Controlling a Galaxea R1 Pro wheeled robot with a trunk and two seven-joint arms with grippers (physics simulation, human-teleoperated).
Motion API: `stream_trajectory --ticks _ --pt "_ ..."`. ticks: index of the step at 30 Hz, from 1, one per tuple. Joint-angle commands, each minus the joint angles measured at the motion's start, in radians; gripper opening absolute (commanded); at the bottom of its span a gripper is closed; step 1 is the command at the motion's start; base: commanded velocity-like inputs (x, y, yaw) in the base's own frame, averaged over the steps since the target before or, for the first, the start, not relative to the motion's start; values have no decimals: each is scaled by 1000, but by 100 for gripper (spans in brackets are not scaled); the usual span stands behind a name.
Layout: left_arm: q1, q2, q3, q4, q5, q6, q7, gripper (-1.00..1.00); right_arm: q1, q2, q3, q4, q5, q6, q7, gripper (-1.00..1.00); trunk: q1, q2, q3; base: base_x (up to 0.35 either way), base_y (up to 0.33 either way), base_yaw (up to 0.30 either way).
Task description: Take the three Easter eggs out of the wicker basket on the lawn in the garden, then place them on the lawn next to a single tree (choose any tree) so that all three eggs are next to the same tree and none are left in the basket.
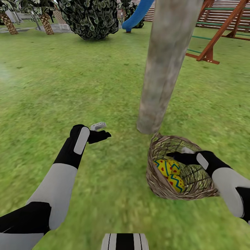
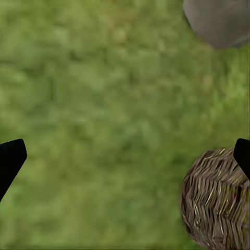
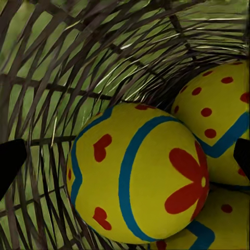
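Three yellow Easter eggs with blue zigzags and red flowers lie together in the wicker basket [image 1: 158,180] on the lawn [image 1: 69,86]: one close up [image 3: 135,177], one behind it [image 3: 219,114], one under them [image 3: 224,229]. All three of them show from above [image 1: 166,168] [image 1: 176,183]. My right gripper [image 1: 171,155] reaches inside the basket [image 3: 62,62], open, its fingertips [image 3: 10,161] wide on either side of the nearest egg. The basket stands at the foot of the thick pale tree [image 1: 166,62]. My left gripper [image 1: 103,130] hangs open over bare grass left of the trunk, with the basket [image 2: 216,200] and trunk [image 2: 219,21] beside it.
A wooden playset [image 1: 215,45] with a blue slide [image 1: 139,14] stands behind the tree on the right. A dark bush [image 1: 92,17] and short palms [image 1: 45,21] sit at the back left. Open grass spreads left of the trunk. My base [image 1: 125,242] is at the near edge.
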Motion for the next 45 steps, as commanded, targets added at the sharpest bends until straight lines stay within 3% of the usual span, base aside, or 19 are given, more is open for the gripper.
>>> stream_trajectory --ticks 1,8,14,22,31,42,45 --pt "0 0 0 -1 11 2 10 100 0 -3 -6 0 -4 7 2 100 0 0 -1 0 -110 0" --pt "0 -6 1 -4 16 1 7 100 1 -21 -4 7 -18 10 9 100 0 0 -1 0 -57 0" --pt "0 -22 0 -6 13 2 8 100 1 -1 -9 15 -12 3 6 100 0 0 -1 0 0 0" --pt "0 -29 1 -7 11 2 9 100 2 1 -9 14 -10 3 -12 100 0 0 -1 0 0 0" --pt "0 -29 1 -7 10 2 10 100 2 1 -9 14 -10 3 -12 100 4 -2 -36 0 0 0" --pt "0 -29 2 -7 12 2 9 100 2 1 -9 14 -11 3 -12 100 4 -2 -36 0 0 0" --pt "0 -29 1 -7 10 2 10 100 2 1 -9 14 -12 3 -11 100 5 -3 -47 0 0 0"
